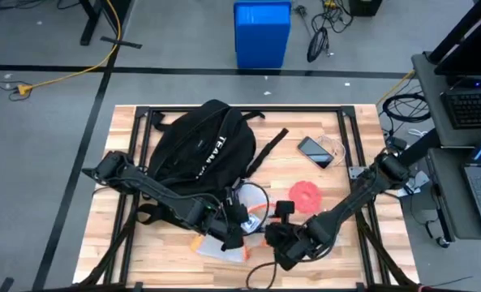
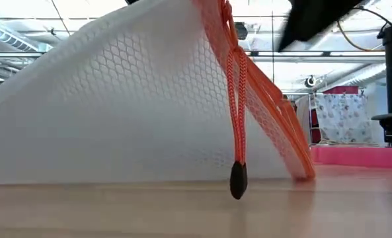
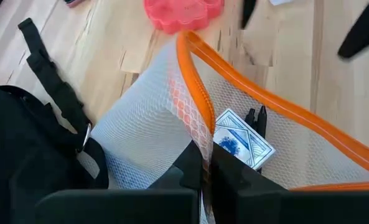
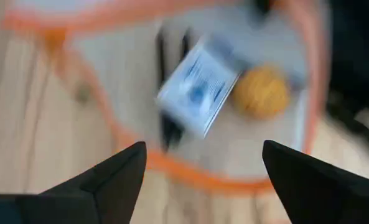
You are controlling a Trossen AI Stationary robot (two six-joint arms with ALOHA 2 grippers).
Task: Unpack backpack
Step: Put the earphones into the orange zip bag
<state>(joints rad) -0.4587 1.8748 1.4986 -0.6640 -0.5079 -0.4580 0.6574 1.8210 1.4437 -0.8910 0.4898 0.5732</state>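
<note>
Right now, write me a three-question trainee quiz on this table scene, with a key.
1. True or false: the left tool is shut on the mesh pouch.
2. What lies inside the pouch? A) a box of playing cards B) a banana C) a mug
3. Fill in: the pouch's zipper edge is coloured ____.

Key:
1. True; its fingers pinch the white mesh by the orange trim, beside the backpack.
2. A; the right tool, open, hovers over it.
3. Orange.
</note>
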